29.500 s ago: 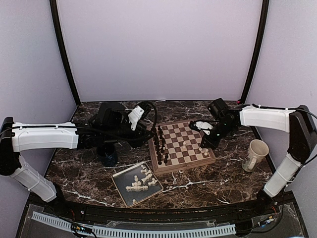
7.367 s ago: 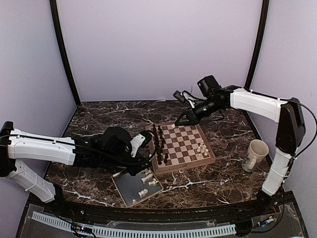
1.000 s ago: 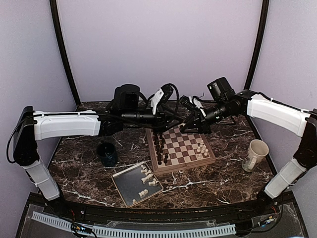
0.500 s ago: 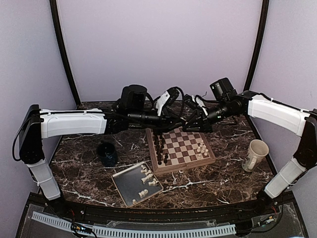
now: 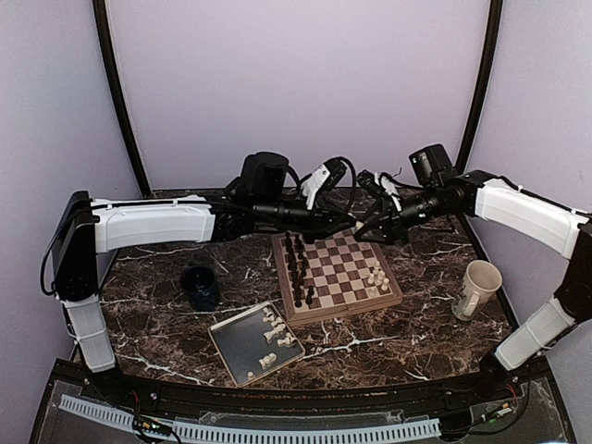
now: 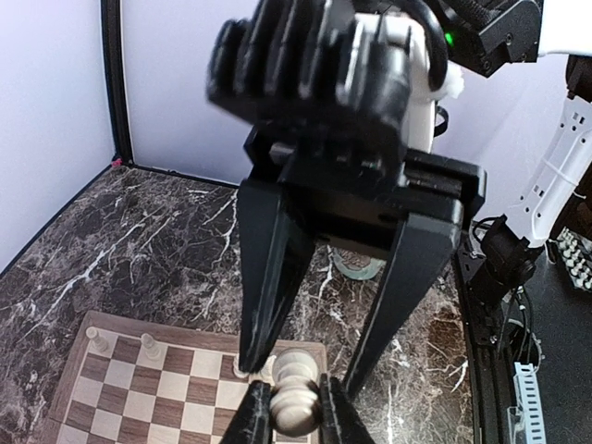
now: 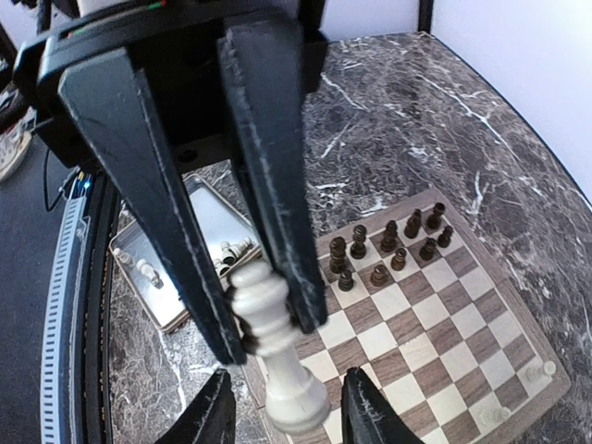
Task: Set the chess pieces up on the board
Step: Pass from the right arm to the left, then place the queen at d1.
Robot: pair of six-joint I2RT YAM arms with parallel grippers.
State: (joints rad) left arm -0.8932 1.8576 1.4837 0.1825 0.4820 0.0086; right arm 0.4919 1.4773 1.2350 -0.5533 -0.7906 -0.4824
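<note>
Board (image 5: 340, 270) centre squares bare; dark pieces (image 5: 297, 265) crowd left edge, cream pieces (image 5: 376, 277) right.

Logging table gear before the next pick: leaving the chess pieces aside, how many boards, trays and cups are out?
Board: 1
Tray: 1
Cups: 2, a dark cup and a cream mug
Total: 4
</note>
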